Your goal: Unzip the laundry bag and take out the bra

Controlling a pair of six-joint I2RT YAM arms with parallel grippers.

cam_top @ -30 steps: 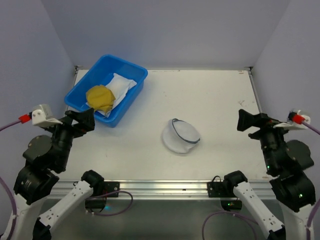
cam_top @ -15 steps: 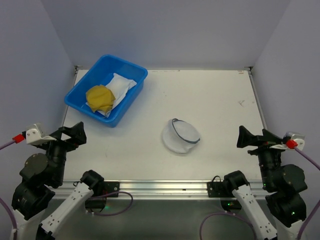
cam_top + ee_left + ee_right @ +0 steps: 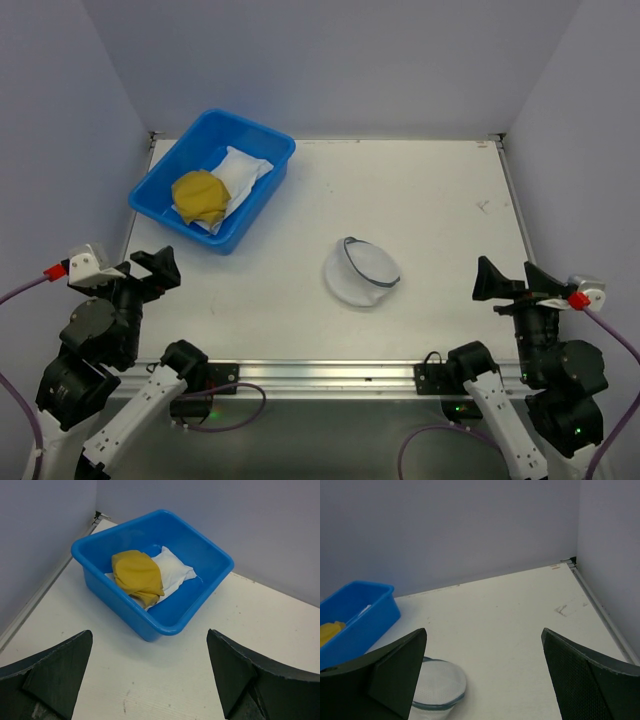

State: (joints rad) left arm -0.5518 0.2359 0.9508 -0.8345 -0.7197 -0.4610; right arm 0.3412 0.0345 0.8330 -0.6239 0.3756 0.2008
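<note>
The white mesh laundry bag point(image 3: 361, 273) with its dark zipper rim lies on the table near the middle; it also shows in the right wrist view point(image 3: 439, 691). The mustard-yellow bra point(image 3: 200, 196) lies inside the blue tub point(image 3: 254, 201) on a white pad, also in the left wrist view point(image 3: 137, 574). My left gripper point(image 3: 148, 268) is open and empty near the table's front left, well short of the tub. My right gripper point(image 3: 505, 282) is open and empty near the front right, to the right of the bag.
The blue tub point(image 3: 200, 604) stands at the back left with a puffy white pad point(image 3: 172, 571) under the bra. Walls close the table on the left, back and right. A small mark point(image 3: 562, 610) is on the table at the right.
Both arms have drawn back toward the near edge of the table and lowered; in the last half second they barely moved. The bag and tub have not moved.
</note>
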